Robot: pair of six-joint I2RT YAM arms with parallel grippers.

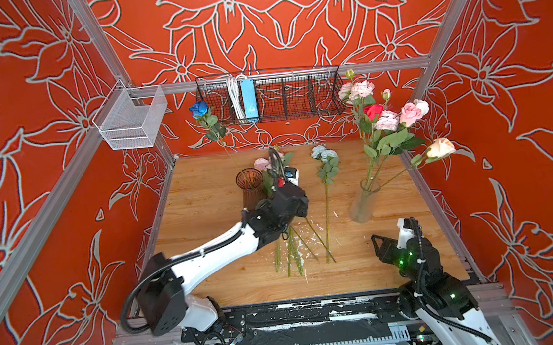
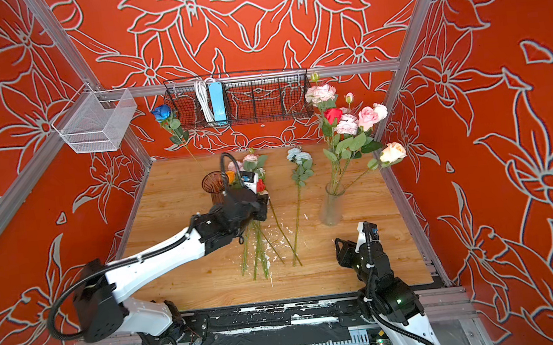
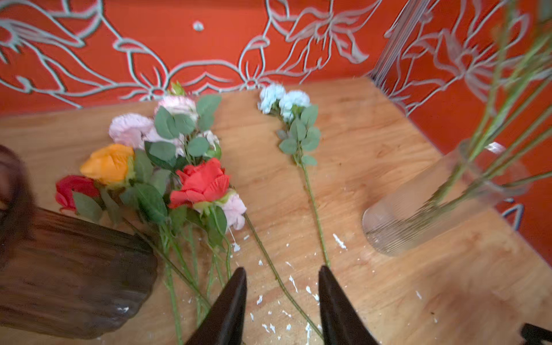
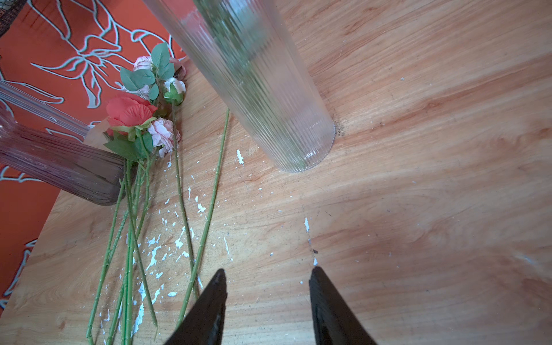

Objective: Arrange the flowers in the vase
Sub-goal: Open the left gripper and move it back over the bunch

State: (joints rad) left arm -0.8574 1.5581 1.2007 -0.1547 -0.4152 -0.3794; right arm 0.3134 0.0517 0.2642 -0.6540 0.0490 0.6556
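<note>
Spread-jawed and empty, the left pincer [image 3: 282, 268] hovers low over the green stems of a loose bunch of red, yellow and pink artificial flowers [image 3: 179, 167]. The bunch lies flat at the table's left centre, blooms toward the far wall. Just right of it, apart, lies a single pale blue flower sprig [image 3: 286, 101]. Close on the bunch's left stands a brown ribbed glass vase [image 1: 250, 186] holding one blue rose [image 1: 199, 109] that leans far-left. Further right, a tall clear ribbed glass vase [image 1: 361, 206] holds pink, red, white and cream blooms [image 1: 384, 118]. At the near right, on the near side of that vase, the right pincer [image 4: 268, 268] is likewise open with nothing between its fingers. White flecks [image 4: 153, 257] dot the light wooden table [image 1: 244, 287]. A black wire basket [image 1: 296, 102] holding a pale blue power strip [image 1: 249, 100] hangs on the far red patterned wall [image 1: 288, 23].
</note>
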